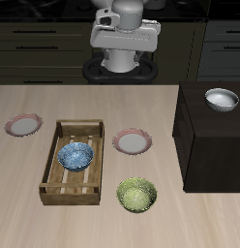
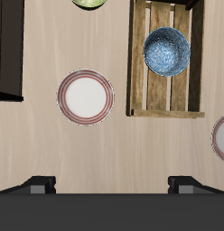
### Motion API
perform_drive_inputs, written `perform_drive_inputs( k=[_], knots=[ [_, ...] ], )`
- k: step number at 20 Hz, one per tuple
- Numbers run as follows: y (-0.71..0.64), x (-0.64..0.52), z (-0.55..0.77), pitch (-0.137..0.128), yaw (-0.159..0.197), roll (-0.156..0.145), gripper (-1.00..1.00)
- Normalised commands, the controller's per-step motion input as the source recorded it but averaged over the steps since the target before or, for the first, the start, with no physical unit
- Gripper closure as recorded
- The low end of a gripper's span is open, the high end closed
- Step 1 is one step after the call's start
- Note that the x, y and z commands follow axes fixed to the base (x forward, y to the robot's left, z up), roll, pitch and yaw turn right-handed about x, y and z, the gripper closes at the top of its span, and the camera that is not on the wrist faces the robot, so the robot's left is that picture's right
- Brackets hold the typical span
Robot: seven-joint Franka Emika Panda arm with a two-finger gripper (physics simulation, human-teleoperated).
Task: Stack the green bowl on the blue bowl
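Pale wooden surface (image 1: pixel 93 218) lies under fingers (image 2: pixel 37 186) spread wide and holding nothing, high above everything. At about five o'clock from the wooden crate (image 1: pixel 71 161) holding the blue bowl (image 1: pixel 75 156), near the front edge, sits the green bowl (image 1: pixel 136 195). It looks rigid, light and probably slick, so I would pinch its rim.

Speckled green bowl (image 1: pixel 136 195) sits upright on table; blue bowl (image 1: pixel 75 156) inside wooden tray (image 1: pixel 52 165).

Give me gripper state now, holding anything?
Gripper: open, jaws spread wide, holding nothing. The green bowl sits untouched on the table.
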Motion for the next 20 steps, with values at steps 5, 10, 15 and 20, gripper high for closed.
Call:
perform_drive_inputs(
  k=[5,10,15,20],
  knots=[
    [-0.05,0.37,0.05,-0.026,0.012,-0.016,-1.0],
    [-0.07,0.35,0.08,-0.007,-0.006,-0.018,-1.0],
    [-0.03,0.32,0.09,-0.019,0.015,0.018,-1.0],
    [-0.08,0.36,0.12,-0.001,-0.052,-0.015,-1.0]
  ],
)
